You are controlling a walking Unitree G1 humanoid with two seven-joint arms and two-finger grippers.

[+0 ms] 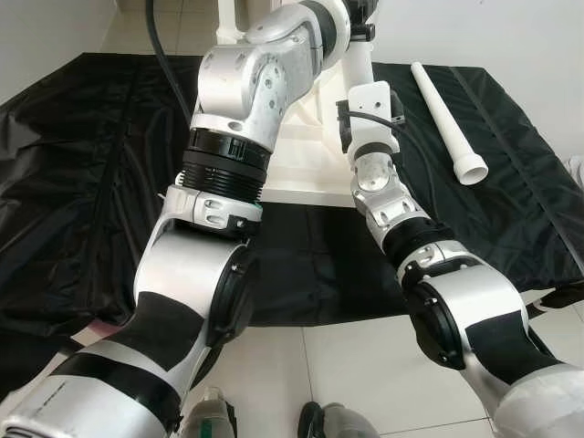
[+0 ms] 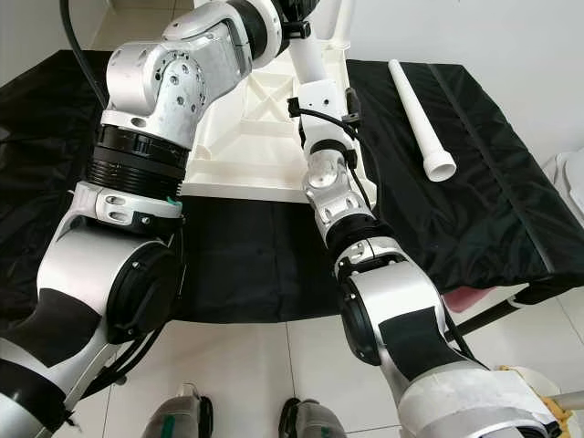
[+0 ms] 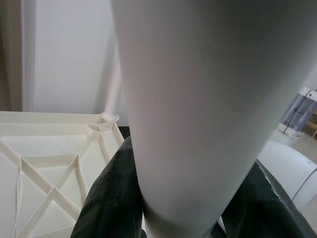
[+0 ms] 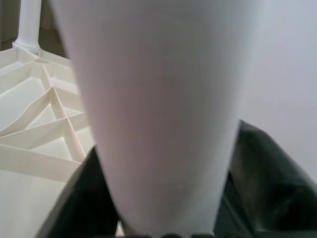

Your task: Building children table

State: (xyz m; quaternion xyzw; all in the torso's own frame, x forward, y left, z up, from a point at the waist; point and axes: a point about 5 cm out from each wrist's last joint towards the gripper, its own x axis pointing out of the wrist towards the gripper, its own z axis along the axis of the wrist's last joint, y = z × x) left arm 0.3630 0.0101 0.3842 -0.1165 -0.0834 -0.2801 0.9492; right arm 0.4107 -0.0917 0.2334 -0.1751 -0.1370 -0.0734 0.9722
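Note:
An upside-down white ribbed tabletop [image 2: 246,137] lies on a black cloth [image 1: 91,182]. Both silver arms reach up over it to the far edge. In the left wrist view my left gripper [image 3: 183,208] is shut on a thick white table leg [image 3: 188,99], with black fingers [image 3: 106,198] on either side of it. In the right wrist view my right gripper [image 4: 163,208] is shut on a white leg [image 4: 158,99] in the same way. It is one leg. Other legs stand upright in corner sockets [image 3: 111,94] [image 4: 29,25].
A loose white leg [image 1: 447,119] lies on the cloth to the right of the tabletop. Pale floor tiles [image 1: 347,374] run in front of the cloth, with my feet at the bottom. A white appliance [image 3: 299,109] stands beyond the cloth.

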